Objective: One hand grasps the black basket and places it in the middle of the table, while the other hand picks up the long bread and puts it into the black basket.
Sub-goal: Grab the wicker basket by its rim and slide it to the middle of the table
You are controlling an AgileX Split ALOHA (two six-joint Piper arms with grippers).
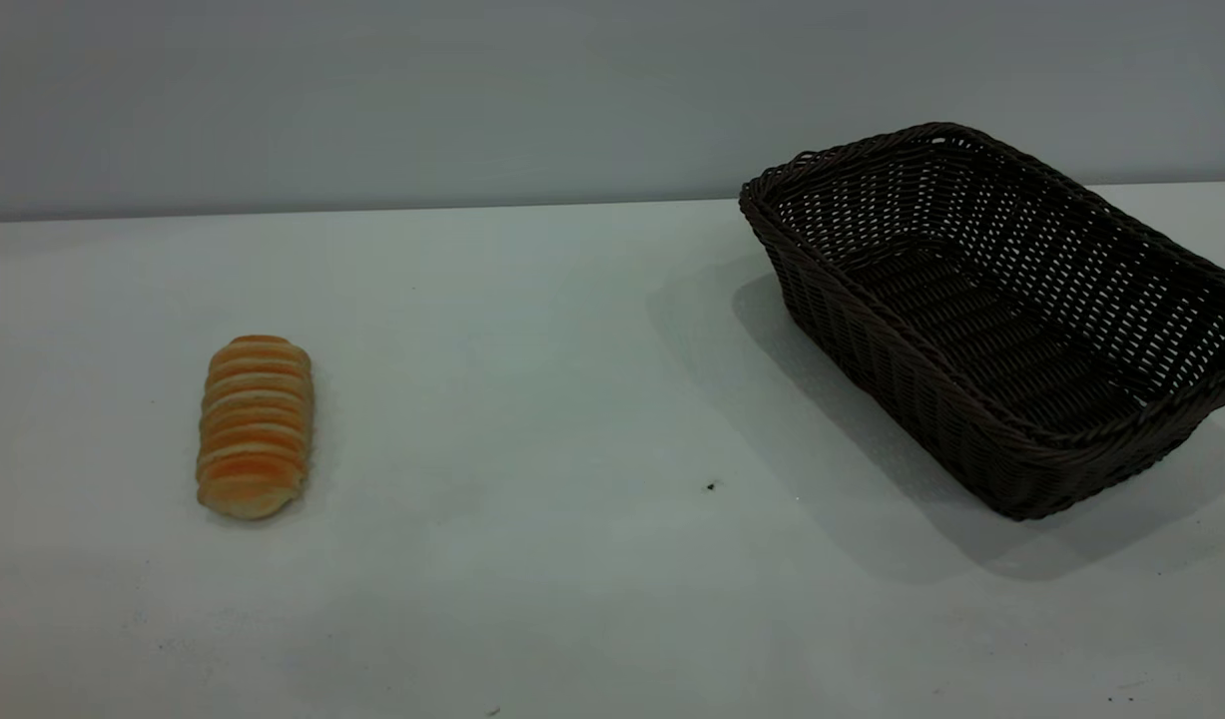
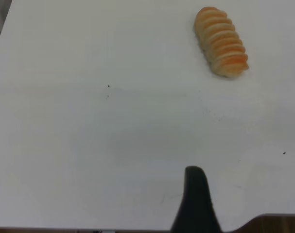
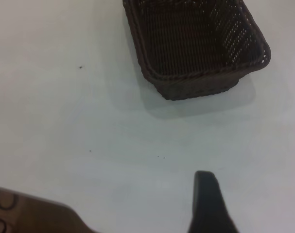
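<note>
**Both arms back at the near edge, basket and bread untouched**

Only one black finger of the right gripper (image 3: 208, 204) shows in its wrist view, high over the bare table (image 3: 64, 121) near the table's edge. Whether the jaws stand open or closed cannot be told, but nothing is held. Ahead of that finger, well apart from it, sits the black basket (image 3: 196, 48), empty, its nearest short wall and braided rim turned toward the gripper.

The left gripper (image 2: 198, 201) also shows as a single dark finger over the table near its edge, this one with jaws open, nothing in it. The long bread (image 2: 221, 41) lies well ahead of it and off to one side, flat on the tabletop.

In the exterior view the bread (image 1: 257, 427) is far to the left and the basket (image 1: 991, 320) far to the right, angled, with open table (image 1: 572, 399) between them.

The first step is likely the basket grasp. Judging from its flared walls, the right gripper would do best to come down over the nearest rim — one finger inside, one outside — and pinch the wall squarely. It should then drag or lift without tipping the basket, leaving the opening upward for the bread.
</note>
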